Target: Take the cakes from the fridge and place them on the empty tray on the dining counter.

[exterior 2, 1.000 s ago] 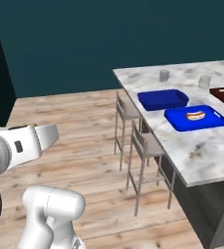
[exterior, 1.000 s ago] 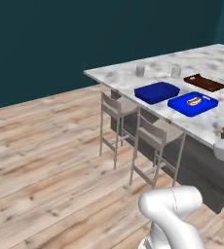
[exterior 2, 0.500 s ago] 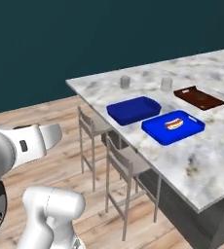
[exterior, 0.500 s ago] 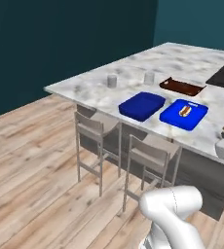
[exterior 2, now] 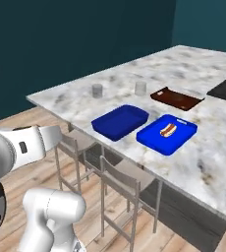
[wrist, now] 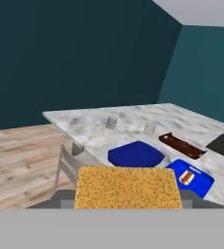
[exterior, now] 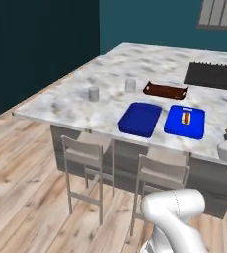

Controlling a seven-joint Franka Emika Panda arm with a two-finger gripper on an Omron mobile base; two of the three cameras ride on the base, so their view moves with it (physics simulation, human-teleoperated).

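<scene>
The yellow-orange cake (wrist: pixel 125 187) sat right in front of the hand camera, low in the hand view, wide and speckled. It sat in the spot where the fingertips rise, and it hid them, so the gripper looked partly open and closed on the cake. The dining counter (exterior: pixel 110 74) was a big white-grey marbled top. The plain blue tray (exterior: pixel 140 118) lay near its front edge with nothing in it. Just beside it lay a second blue tray (exterior: pixel 185 121) with a hot-dog-like item (exterior: pixel 186 117) in it. A dark brown tray (exterior: pixel 165 91) lay a little farther back on the counter. Two small grey cups (exterior: pixel 93 93) stood on the counter behind the plain tray, apart from each other. A black cooktop (exterior: pixel 211 75) was set into the far part of the counter. Two grey stools (exterior: pixel 86 154) stood on the wood floor (exterior: pixel 21 197), tucked against the counter's front side, below the trays. In the hand view the cake showed below the plain blue tray (wrist: pixel 136 154), and the tray was well beyond it. The walls behind were dark teal.
</scene>
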